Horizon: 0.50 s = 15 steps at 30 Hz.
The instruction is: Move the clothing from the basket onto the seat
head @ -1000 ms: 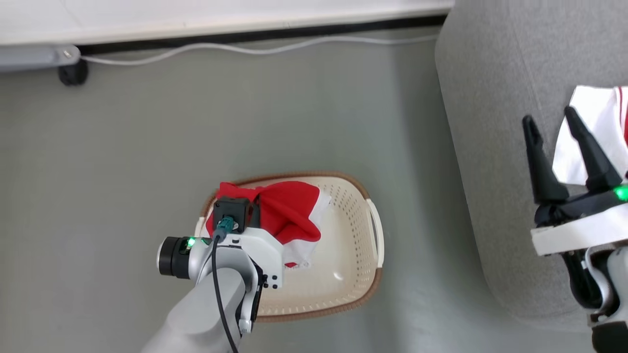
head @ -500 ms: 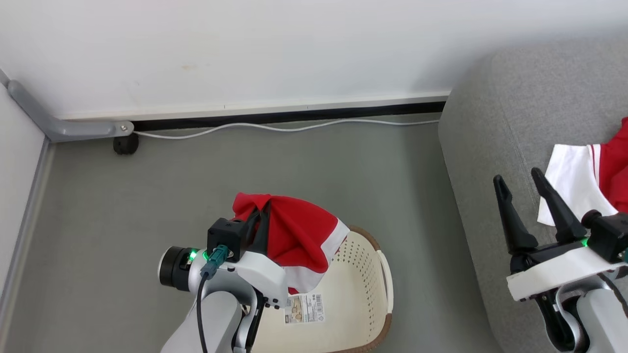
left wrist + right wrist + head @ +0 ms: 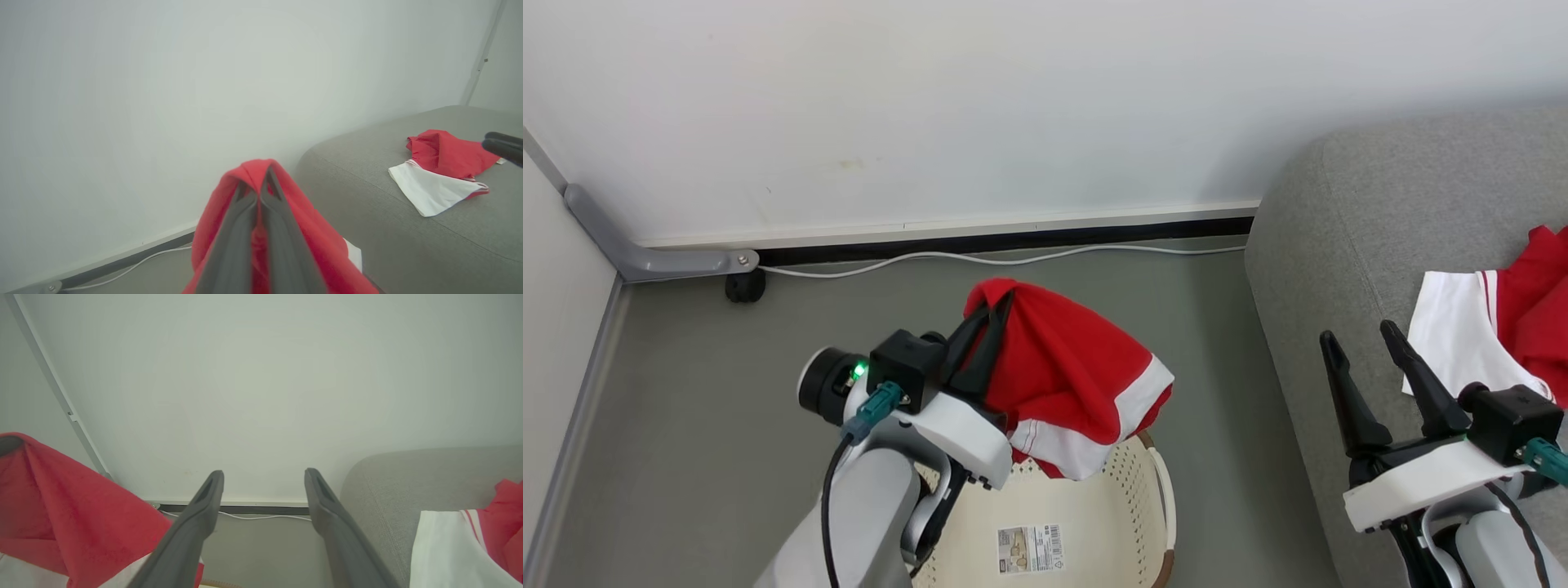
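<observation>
The left hand clamps the soft, probably light clothing at a bunched fold; the right hand stands open, empty.

White wall, grey floor, white cable along the black skirting strip, black caster

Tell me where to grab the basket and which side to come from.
Take the white side handle on the basket rim nearest the sofa, coming down from above with the open right hand. It is a thin bar set off from the rim, easy to close around, and looks clear of the red garment hanging from the left hand.
</observation>
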Motion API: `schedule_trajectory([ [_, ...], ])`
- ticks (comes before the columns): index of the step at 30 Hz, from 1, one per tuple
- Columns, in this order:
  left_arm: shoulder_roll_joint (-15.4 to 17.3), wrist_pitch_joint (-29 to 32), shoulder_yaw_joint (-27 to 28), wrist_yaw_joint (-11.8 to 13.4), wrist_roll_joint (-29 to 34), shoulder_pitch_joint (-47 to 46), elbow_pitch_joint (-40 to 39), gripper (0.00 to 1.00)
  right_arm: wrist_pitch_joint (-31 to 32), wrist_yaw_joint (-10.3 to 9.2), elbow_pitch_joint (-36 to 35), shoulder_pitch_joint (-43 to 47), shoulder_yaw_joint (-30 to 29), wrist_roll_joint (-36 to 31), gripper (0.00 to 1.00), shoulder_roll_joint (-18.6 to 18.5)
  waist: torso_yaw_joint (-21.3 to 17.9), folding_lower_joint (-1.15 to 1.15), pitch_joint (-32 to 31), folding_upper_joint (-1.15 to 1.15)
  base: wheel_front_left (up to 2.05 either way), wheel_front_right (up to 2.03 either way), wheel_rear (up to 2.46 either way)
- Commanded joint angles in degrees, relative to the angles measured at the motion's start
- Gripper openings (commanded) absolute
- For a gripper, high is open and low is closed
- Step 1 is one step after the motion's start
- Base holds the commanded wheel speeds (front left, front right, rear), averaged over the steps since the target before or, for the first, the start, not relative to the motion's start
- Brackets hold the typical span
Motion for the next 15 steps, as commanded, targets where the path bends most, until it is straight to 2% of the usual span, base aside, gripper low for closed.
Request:
schedule_trajectory([
  [1,1.0,-0.72,1.86,-0.59,0.41,-3.89,-2.21,0.0,-0.35,0.16,-1.14,-0.07,0.96,-0.28,1.0,-0.41,-0.03,0.0,-0.1,0.0,0.0,0.0,0.0],
  [6,2.3,1.2,0.99,-2.51,1.03,-8.14,-5.69,0.0,-0.35,0.16,-0.76,0.21,0.88,-0.49,1.0,0.04,0.1,0.0,-0.37,0.0,0.0,0.0,0.0],
  [15,3.31,3.4,0.79,-2.7,1.9,-12.97,-10.13,0.0,-0.35,0.16,-0.57,0.4,1.19,-0.55,1.0,0.26,-0.05,0.0,0.06,0.0,0.0,0.0,0.0],
])
